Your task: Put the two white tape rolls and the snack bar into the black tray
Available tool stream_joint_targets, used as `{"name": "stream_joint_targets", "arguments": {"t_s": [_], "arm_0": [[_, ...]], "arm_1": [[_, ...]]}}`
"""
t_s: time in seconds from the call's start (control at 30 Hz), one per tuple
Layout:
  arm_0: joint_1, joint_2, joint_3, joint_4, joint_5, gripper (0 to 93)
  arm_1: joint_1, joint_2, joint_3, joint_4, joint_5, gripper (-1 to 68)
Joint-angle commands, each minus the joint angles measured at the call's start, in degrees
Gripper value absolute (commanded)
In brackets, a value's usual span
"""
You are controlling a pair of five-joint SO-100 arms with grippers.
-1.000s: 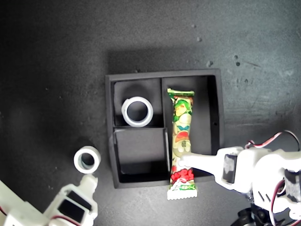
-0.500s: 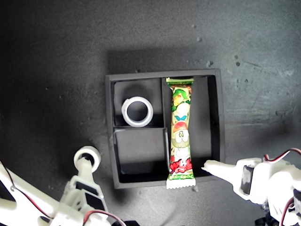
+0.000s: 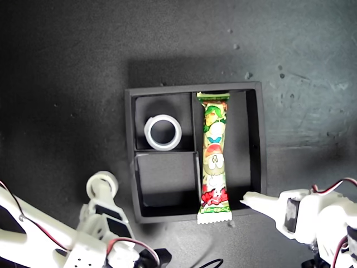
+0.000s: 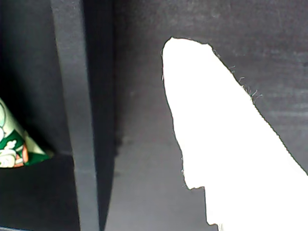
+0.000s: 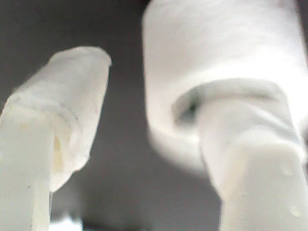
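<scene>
We see a square matte black tray (image 3: 195, 89) on a dark tabletop (image 3: 67, 67). One white ring-shaped tape roll (image 3: 163, 132) lies in a small compartment. The long yellow-green snack bar (image 3: 214, 159) lies in the long compartment, its crimped end over the near wall. My first gripper (image 3: 254, 198) is empty beside that wall; we cannot tell its jaw state. My second gripper (image 3: 100, 187) is parted, one finger (image 5: 250, 159) through the other white tape roll (image 5: 226, 72) outside the tray.

Dark tabletop (image 3: 67, 67); black tray (image 3: 260, 139), tape roll (image 3: 102, 184).
</scene>
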Motion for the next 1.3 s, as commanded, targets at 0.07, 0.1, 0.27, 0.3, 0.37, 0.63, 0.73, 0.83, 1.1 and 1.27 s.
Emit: {"name": "stream_joint_targets", "arguments": {"t_s": [0.07, 0.1, 0.27, 0.3, 0.37, 0.63, 0.73, 0.83, 1.1, 1.27], "arm_0": [[-0.97, -7.12, -10.9, 0.88, 2.9, 8.4], [-0.97, -9.4, -14.77, 1.85, 2.9, 8.3], [-1.14, -10.55, -16.96, 2.2, 3.25, 0.0], [-1.23, -10.28, -16.79, 2.29, 3.08, 0.0], [-1.23, -7.91, -15.03, 2.37, 2.2, 0.0], [-0.7, 29.0, 14.15, 2.46, -0.97, 0.0], [-1.05, 40.61, 19.16, 2.55, 0.53, 0.0], [-2.55, 45.7, 18.9, 2.46, 4.31, 0.0], [-8.17, 29.36, -11.16, 2.11, 20.3, 0.0], [-9.84, 15.03, -29.18, 2.2, 23.2, 0.0]], "arm_1": [[-0.35, 0.7, 0.09, -0.62, 0.88, 26.9], [-0.44, 0.7, 0.26, -0.62, 1.05, 26.8], [-0.97, 0.7, 0.7, -0.79, 1.49, 26.4], [-1.05, 0.7, 0.79, -0.79, 1.58, 26.3], [-1.23, 0.7, 0.79, -0.53, 1.85, 26.2], [-0.79, 1.23, -2.2, 6.5, 3.6, 23.6], [1.14, 6.15, 3.34, 7.47, 5.8, 22.0], [3.16, 12.74, 7.65, 7.47, 8.7, 19.5], [12.3, 32.43, 24.96, 7.38, 28.04, -0.2], [16.0, 56.95, 43.42, 1.85, 37.53, -0.3]]}}
